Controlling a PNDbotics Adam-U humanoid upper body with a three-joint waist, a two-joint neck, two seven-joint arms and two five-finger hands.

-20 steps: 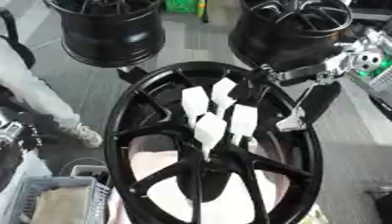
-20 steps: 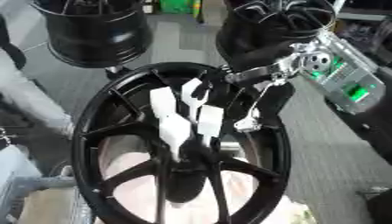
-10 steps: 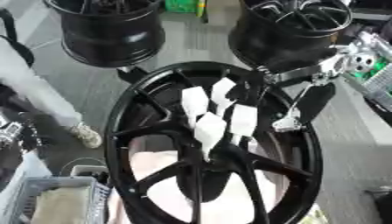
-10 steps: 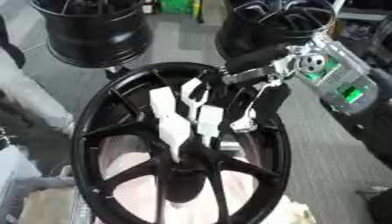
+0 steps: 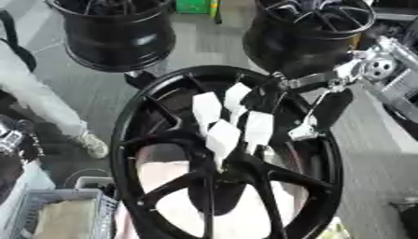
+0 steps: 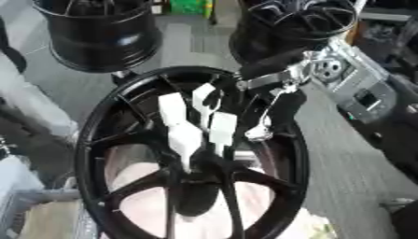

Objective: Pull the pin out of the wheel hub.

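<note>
Wheel hub [image 5: 147, 140]: large black spoked rim, tilted toward the camera, filling the centre and lower part of the frame, its lower edge cut by the bottom border. White blocks [image 5: 222, 138]: four pale chunky pieces clustered on the spokes just above the hub centre; which of them, if any, is the pin cannot be told. Right hand [image 6: 274, 79]: black and silver, entering from the upper right, lying over the rim's upper right arc; fingers [image 6: 263, 133] hang down inside the rim just right of the white blocks, near them, contact not discernible; the fingers are spread. Left hand: partly seen at the left edge of the left eye view. Surroundings: two other black rims standing at upper left [image 5: 118, 35] and upper right [image 5: 306, 28], close behind the hub; grey floor [image 5: 200, 46] showing between them and at right; a grey crate [image 5: 61, 217] at lower left; a person's pale trouser leg [image 5: 37, 95] at the left edge. View differences: the right eye view shows more of the silver arm housing [image 6: 355, 79] at right; the left eye view shows more of the crate and leg.
</note>
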